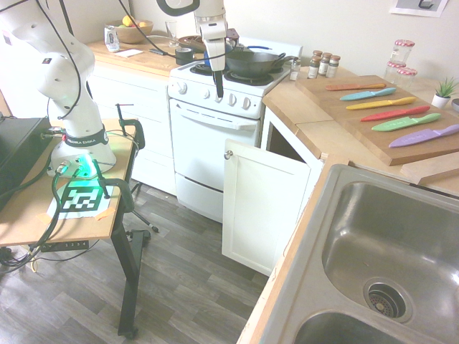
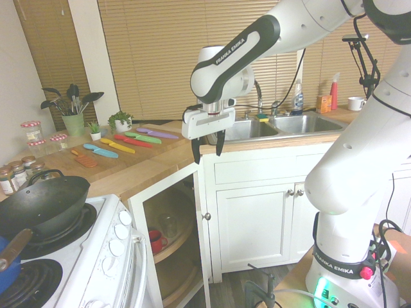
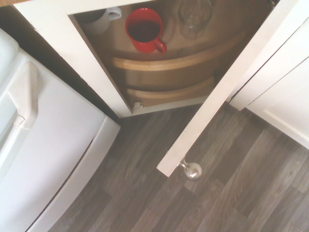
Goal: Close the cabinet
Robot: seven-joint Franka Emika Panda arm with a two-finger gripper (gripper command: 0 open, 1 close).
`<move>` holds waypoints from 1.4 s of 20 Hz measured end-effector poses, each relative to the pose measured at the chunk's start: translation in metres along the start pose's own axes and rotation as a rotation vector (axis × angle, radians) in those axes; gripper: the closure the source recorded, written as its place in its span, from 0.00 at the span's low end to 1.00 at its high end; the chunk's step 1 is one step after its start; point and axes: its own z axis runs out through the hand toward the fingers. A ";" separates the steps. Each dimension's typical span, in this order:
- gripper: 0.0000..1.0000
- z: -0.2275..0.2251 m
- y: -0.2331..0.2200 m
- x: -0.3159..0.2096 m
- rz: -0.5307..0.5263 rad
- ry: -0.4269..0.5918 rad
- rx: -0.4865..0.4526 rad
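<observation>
One two-finger gripper (image 2: pixel 208 150): two fingers spread, empty. One corner cabinet door (image 1: pixel 261 206): ajar, one round knob (image 1: pixel 228 154). Knives: five (image 1: pixel 424 131).

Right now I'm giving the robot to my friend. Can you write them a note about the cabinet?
Hand: open and empty, up above the cabinet door, not touching it.
Cabinet door: standing open, in the corner between the stove and the sink. Its round knob is near the free edge.
Inside: a red mug and a clear glass on a shelf.
Done: the door isn't closed yet.
Left: swing the door shut.
</observation>
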 end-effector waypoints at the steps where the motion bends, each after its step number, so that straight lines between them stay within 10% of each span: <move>1: 0.00 0.000 0.000 0.000 0.000 -0.001 0.000; 17: 0.00 0.092 0.086 0.106 0.059 0.068 -0.084; 28: 0.00 0.182 0.069 0.130 -0.111 0.068 -0.127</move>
